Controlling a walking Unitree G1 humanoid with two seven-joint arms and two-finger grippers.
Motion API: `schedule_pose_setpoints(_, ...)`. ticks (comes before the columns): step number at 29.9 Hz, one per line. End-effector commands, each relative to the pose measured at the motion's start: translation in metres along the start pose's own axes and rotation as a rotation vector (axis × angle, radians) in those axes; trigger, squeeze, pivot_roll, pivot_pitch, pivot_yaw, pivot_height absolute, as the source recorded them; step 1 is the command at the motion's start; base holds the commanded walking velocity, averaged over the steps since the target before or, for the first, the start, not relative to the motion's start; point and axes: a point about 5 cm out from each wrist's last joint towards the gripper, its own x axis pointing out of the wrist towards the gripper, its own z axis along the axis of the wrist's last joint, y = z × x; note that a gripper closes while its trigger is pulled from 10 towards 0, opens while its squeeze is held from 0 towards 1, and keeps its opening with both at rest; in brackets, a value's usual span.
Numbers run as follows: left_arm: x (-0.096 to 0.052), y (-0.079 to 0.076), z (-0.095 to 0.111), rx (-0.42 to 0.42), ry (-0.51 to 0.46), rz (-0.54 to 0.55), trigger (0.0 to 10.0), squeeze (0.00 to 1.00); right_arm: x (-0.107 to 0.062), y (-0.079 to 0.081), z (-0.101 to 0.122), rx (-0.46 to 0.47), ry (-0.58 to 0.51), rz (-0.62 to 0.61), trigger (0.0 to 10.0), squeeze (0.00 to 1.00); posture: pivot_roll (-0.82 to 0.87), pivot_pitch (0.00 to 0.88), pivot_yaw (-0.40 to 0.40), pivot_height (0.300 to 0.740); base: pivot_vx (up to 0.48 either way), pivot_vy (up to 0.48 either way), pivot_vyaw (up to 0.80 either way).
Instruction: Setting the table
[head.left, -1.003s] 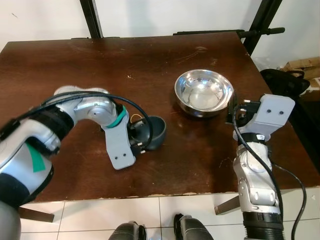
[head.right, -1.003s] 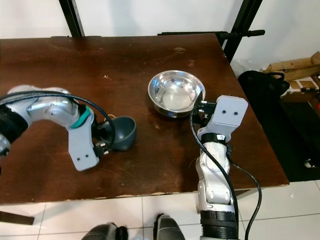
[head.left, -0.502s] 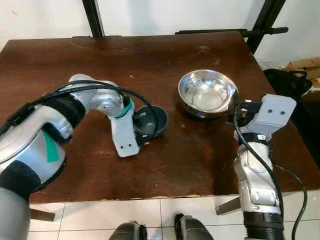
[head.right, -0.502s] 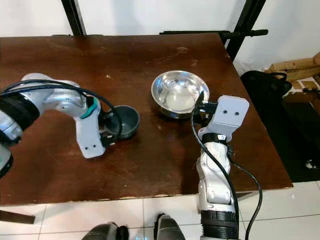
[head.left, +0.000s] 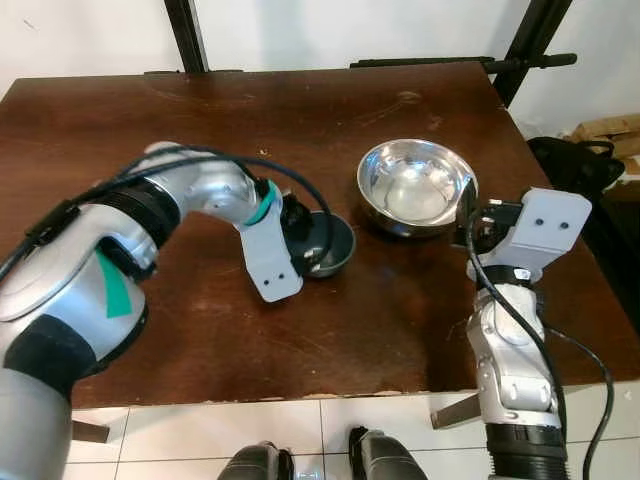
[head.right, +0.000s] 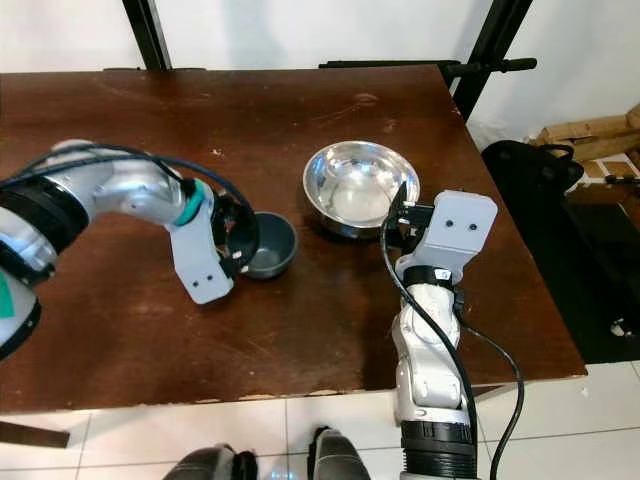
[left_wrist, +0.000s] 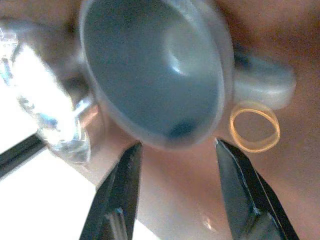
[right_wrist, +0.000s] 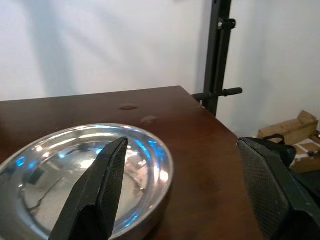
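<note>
A dark blue-grey cup stands upright near the middle of the brown table. In the left wrist view its handle lies beside a yellow rubber ring. My left gripper sits just left of the cup, open, its fingertips at the cup's near rim with nothing between them. A shiny steel bowl rests to the right of the cup. My right gripper hovers open at the steel bowl's right rim, holding nothing.
Black stand poles rise behind the table. On the floor to the right lie a black bag and cardboard boxes. The table's front edge is close to my body, with white tiles below.
My left arm swung right, bringing the cup toward the steel bowl. The cup went from lying tilted on its side to upright. The right arm stayed still.
</note>
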Motion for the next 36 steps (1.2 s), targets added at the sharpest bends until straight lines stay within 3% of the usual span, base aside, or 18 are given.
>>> schedule_pose_setpoints(1,-0.013,-0.005,-0.004,-0.048,-0.018,-0.001,10.0,0.0,-0.002,-0.002,-0.002,-0.001,0.008,-0.009,10.0,0.0,0.01,0.022,0.08,0.74,0.0,0.0,0.0)
schedule_pose_setpoints(7,-0.048,-0.029,-0.017,-0.125,0.027,-0.029,10.0,0.0,-0.003,-0.001,-0.003,0.002,0.013,-0.002,10.0,0.0,0.03,0.029,0.073,0.74,0.0,0.0,0.0)
schedule_pose_setpoints(13,-0.056,-0.039,-0.02,-0.198,0.047,-0.012,10.0,0.0,-0.003,0.0,-0.004,0.003,0.016,0.003,10.0,0.0,0.04,0.029,0.075,0.74,0.0,0.0,0.0)
schedule_pose_setpoints(15,-0.061,-0.053,-0.022,-0.397,0.066,0.102,10.0,0.0,-0.003,0.001,-0.004,0.004,0.016,0.006,10.0,0.0,0.03,0.033,0.078,0.74,0.0,0.0,0.0)
schedule_pose_setpoints(16,-0.06,-0.058,-0.02,-0.56,0.056,0.221,10.0,0.0,-0.004,0.001,-0.003,0.005,0.015,0.005,10.0,0.0,0.02,0.037,0.086,0.74,0.0,0.0,0.0)
schedule_pose_setpoints(17,-0.06,-0.058,-0.02,-0.56,0.056,0.221,10.0,0.0,-0.004,0.001,-0.003,0.005,0.015,0.005,10.0,0.0,0.02,0.037,0.086,0.74,0.0,0.0,0.0)
schedule_pose_setpoints(18,-0.059,-0.062,-0.018,-0.67,0.038,0.297,10.0,0.0,-0.004,0.0,-0.003,0.005,0.014,0.004,10.0,0.0,0.02,0.037,0.086,0.74,0.0,0.0,0.0)
schedule_pose_setpoints(19,-0.059,-0.062,-0.018,-0.67,0.038,0.297,10.0,0.0,-0.004,0.0,-0.003,0.005,0.014,0.004,10.0,0.0,0.02,0.037,0.086,0.74,0.0,0.0,0.0)
schedule_pose_setpoints(20,-0.056,-0.067,-0.013,-0.828,0.013,0.413,10.0,0.0,-0.005,-0.001,-0.001,0.005,0.011,0.001,10.0,0.0,0.01,0.044,0.085,0.74,0.0,0.0,0.0)
schedule_pose_setpoints(21,-0.056,-0.067,-0.013,-0.828,0.013,0.413,10.0,0.0,-0.005,-0.001,-0.001,0.005,0.011,0.001,10.0,0.0,0.01,0.044,0.085,0.74,0.0,0.0,0.0)
schedule_pose_setpoints(22,-0.048,-0.075,-0.005,-1.053,-0.014,0.565,10.0,0.0,-0.007,-0.002,0.003,0.006,0.006,-0.003,10.0,0.0,0.01,0.051,0.083,0.74,0.0,0.0,0.0)
schedule_pose_setpoints(23,-0.048,-0.075,-0.005,-1.053,-0.014,0.565,10.0,0.0,-0.007,-0.002,0.003,0.006,0.006,-0.003,10.0,0.0,0.01,0.051,0.083,0.74,0.0,0.0,0.0)
schedule_pose_setpoints(25,-0.028,-0.094,0.01,-1.525,-0.018,0.867,10.0,0.0,-0.008,-0.007,0.015,0.016,-0.022,-0.014,10.0,0.0,0.01,0.052,0.077,0.74,0.0,0.0,0.0)
schedule_pose_setpoints(26,-0.02,-0.103,0.016,-1.664,0.002,0.941,10.0,0.0,-0.007,-0.008,0.02,0.02,-0.032,-0.017,10.0,0.0,0.01,0.052,0.077,0.74,0.0,0.0,0.0)
schedule_pose_setpoints(27,-0.02,-0.103,0.016,-1.664,0.002,0.941,10.0,0.0,-0.007,-0.008,0.02,0.02,-0.032,-0.017,10.0,0.0,0.01,0.052,0.077,0.74,0.0,0.0,0.0)
schedule_pose_setpoints(31,-0.001,-0.116,0.032,-1.802,0.088,1.081,10.0,0.0,-0.007,-0.009,0.025,0.023,-0.045,-0.003,10.0,0.0,0.0,0.048,0.075,0.74,0.0,0.0,0.0)
schedule_pose_setpoints(34,0.013,-0.122,0.048,-1.815,0.22,1.172,10.0,0.0,-0.01,0.001,0.024,0.037,-0.027,0.076,10.0,0.0,-0.02,0.042,0.071,0.74,0.0,0.0,0.0)
schedule_pose_setpoints(36,0.014,-0.123,0.056,-1.849,0.268,1.19,10.0,0.0,-0.014,0.005,0.023,0.043,-0.013,0.1,10.0,0.0,-0.02,0.04,0.069,0.74,0.0,0.0,0.0)
